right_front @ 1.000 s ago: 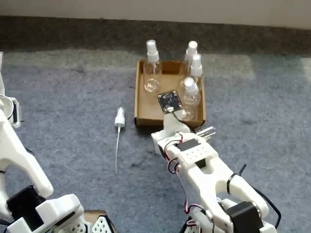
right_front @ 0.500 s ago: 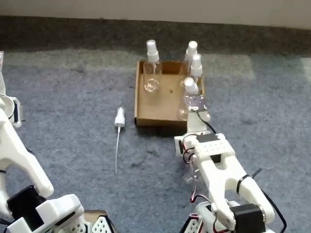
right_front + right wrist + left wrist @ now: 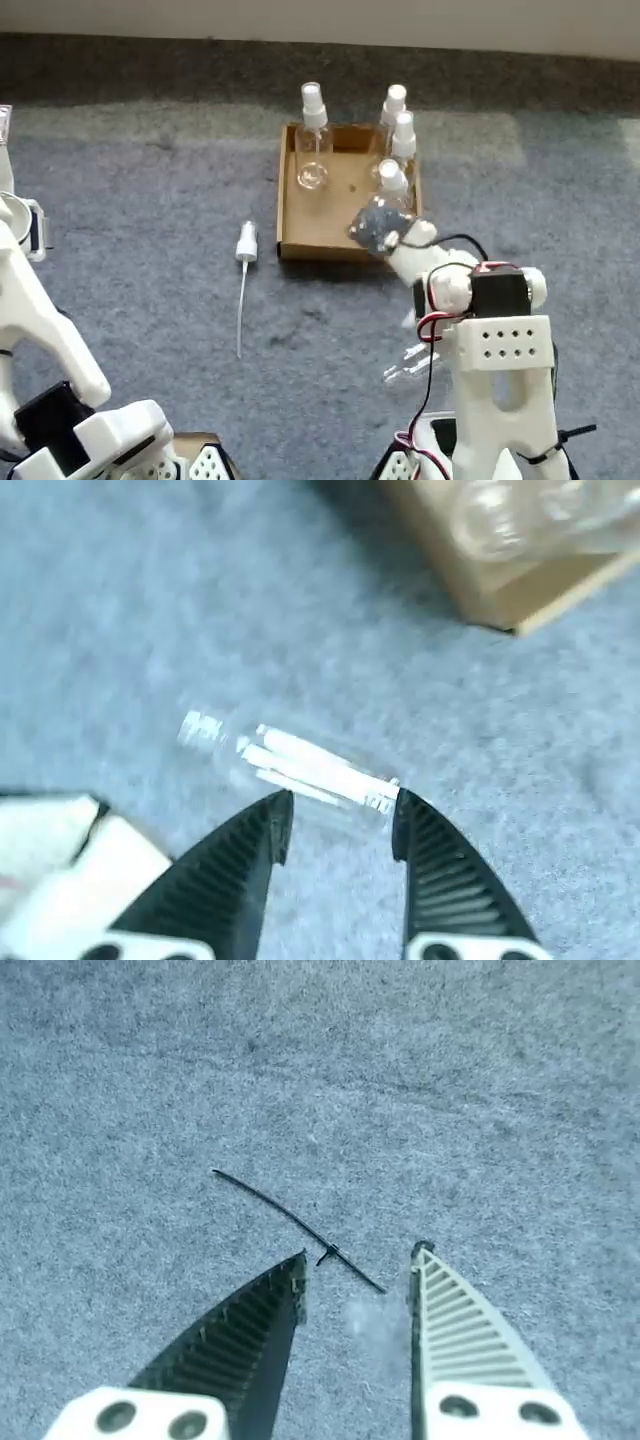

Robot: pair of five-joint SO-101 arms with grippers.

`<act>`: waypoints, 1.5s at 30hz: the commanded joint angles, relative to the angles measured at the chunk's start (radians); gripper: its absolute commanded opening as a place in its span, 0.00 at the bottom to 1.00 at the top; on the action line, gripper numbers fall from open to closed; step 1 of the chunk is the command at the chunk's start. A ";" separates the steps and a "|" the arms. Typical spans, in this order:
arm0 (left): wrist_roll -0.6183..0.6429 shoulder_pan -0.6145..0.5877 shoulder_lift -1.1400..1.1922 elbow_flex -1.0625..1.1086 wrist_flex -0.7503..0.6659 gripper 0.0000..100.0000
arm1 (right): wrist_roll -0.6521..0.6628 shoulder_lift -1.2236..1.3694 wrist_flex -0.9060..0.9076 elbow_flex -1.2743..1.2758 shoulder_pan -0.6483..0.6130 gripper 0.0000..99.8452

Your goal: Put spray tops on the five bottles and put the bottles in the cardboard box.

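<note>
Right gripper (image 3: 342,798): swung off the brown cardboard box (image 3: 283,190), now released over the uncapped clear plastic bottle (image 3: 300,765) lying flat. Best grasped mid-body, leaving the neck free.

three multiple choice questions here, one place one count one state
1. The loose spray top lies: A on the carpet; B on a bottle; C in a gripper.
2. Capped bottles in the cardboard box: A two; B five; C four.
3. The right gripper is: A shut on a bottle; B open; C shut on a top.
1 A, bare carpet lies all around it. 2 C, four stand inside, each capped. 3 B, its jaws stand apart at the uncapped bottle.
</note>
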 commanded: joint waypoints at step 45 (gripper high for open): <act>-0.002 0.091 -0.004 -0.045 0.140 0.16 | -0.129 -0.018 -0.604 0.565 0.328 0.11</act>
